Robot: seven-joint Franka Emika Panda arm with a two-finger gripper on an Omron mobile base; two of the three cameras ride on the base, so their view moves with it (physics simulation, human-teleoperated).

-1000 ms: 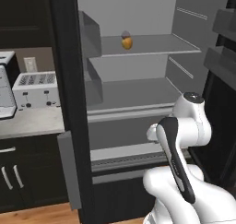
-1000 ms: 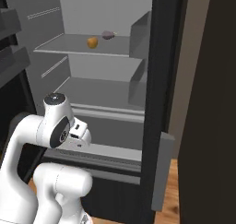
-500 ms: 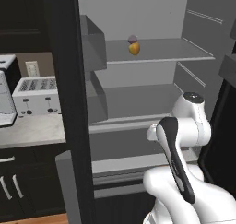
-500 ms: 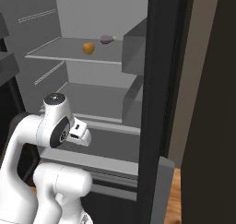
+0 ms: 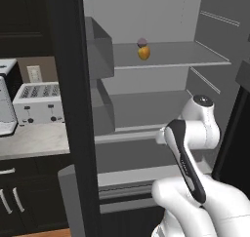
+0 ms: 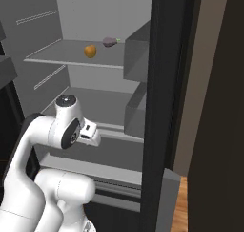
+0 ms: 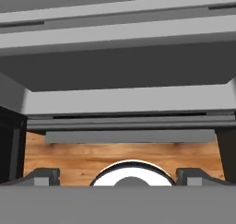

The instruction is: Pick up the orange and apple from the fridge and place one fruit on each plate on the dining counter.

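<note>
The fridge [image 5: 146, 109] stands open in front of me, pale grey inside. On its upper shelf [image 6: 71, 61] lies one small orange-yellow fruit [image 5: 143, 52] [image 6: 90, 50]; I cannot tell whether it is the orange or the apple. A dull purple eggplant [image 5: 142, 41] [image 6: 109, 41] lies just behind it. My arm is folded low in front of the lower shelves, well below the fruit. In the hand view my gripper [image 7: 119, 177] is open, its fingertips [image 7: 46, 174] far apart with nothing between them, facing the fridge's bottom ledge. The plates and dining counter are out of view.
The black fridge door [image 5: 73, 109] stands open on the left with grey bins [image 5: 100, 50]. The other dark door edge [image 6: 167, 92] rises close on the right. A toaster [image 5: 36, 102] sits on a wall counter [image 5: 29, 141]. Wooden floor [image 7: 124, 154] lies below.
Both base views have shifted and the fridge looms larger, so the base has driven closer. The arm keeps its folded pose and the fruit has not moved on the shelf.
</note>
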